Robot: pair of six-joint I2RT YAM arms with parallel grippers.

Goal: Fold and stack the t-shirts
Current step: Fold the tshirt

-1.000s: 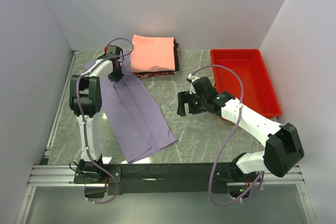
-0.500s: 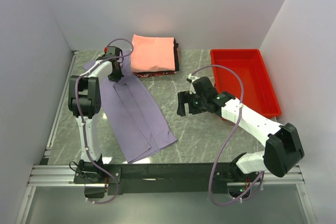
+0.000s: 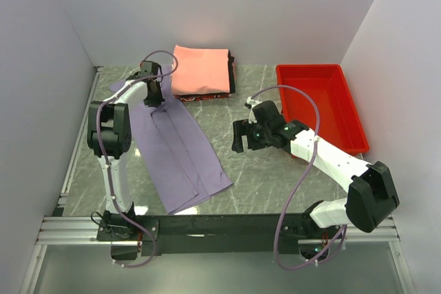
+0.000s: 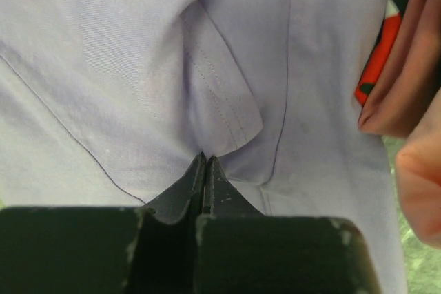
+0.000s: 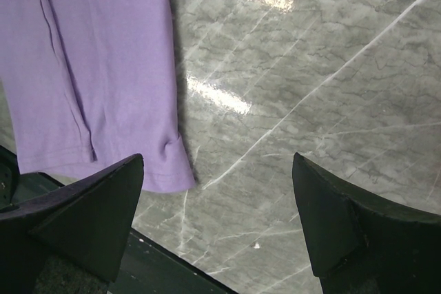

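Observation:
The lavender t-shirt point(image 3: 180, 151) lies flat on the table, folded into a long strip running from back left to front centre. My left gripper point(image 3: 153, 96) is at its far end, next to the stack, and in the left wrist view point(image 4: 204, 158) its jaws are shut with the tips pinching a fold of the lavender cloth point(image 4: 124, 67). The stack has a salmon-pink folded shirt point(image 3: 200, 70) on top, with dark and red patterned layers point(image 4: 386, 32) under it. My right gripper point(image 3: 240, 135) is open and empty, above bare table right of the shirt's near corner point(image 5: 96, 67).
A red plastic tray point(image 3: 310, 68) stands at the back right, behind my right arm. Grey walls close in the left, back and right sides. A black rail runs along the near table edge point(image 5: 172, 266).
My left gripper has shifted slightly back and right along the shirt's far end, toward the stack. The right arm has barely moved.

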